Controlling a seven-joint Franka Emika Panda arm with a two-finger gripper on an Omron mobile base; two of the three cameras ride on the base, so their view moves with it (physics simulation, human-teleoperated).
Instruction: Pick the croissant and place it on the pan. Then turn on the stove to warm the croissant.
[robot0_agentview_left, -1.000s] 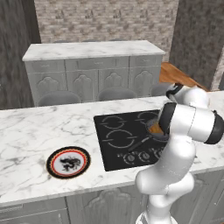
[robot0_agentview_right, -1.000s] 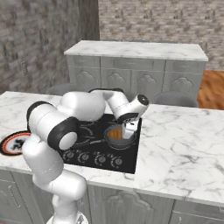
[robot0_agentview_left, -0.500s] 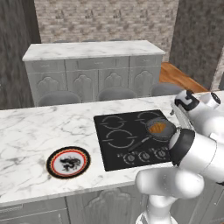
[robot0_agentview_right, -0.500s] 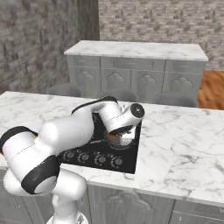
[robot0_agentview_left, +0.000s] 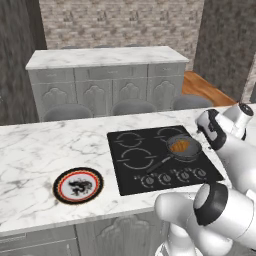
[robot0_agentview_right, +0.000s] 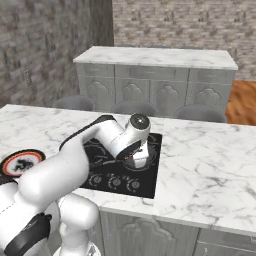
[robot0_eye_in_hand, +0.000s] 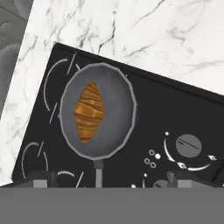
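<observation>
Lying in pan (robot0_eye_in_hand: 98, 110), croissant (robot0_eye_in_hand: 89, 112); knob (robot0_eye_in_hand: 188, 145) close-up.

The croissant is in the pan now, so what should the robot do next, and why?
Probably lower the open gripper toward a stove knob and turn it. The croissant already lies in the pan on the stove, the jaws hold nothing, and the knob sits just ahead of them.

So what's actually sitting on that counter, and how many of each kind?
Croissant: 1, lying in the pan
Pan: 1, on the stove
Stove: 1
Plate: 1, on the marble to the stove's left
Total: 4
</observation>
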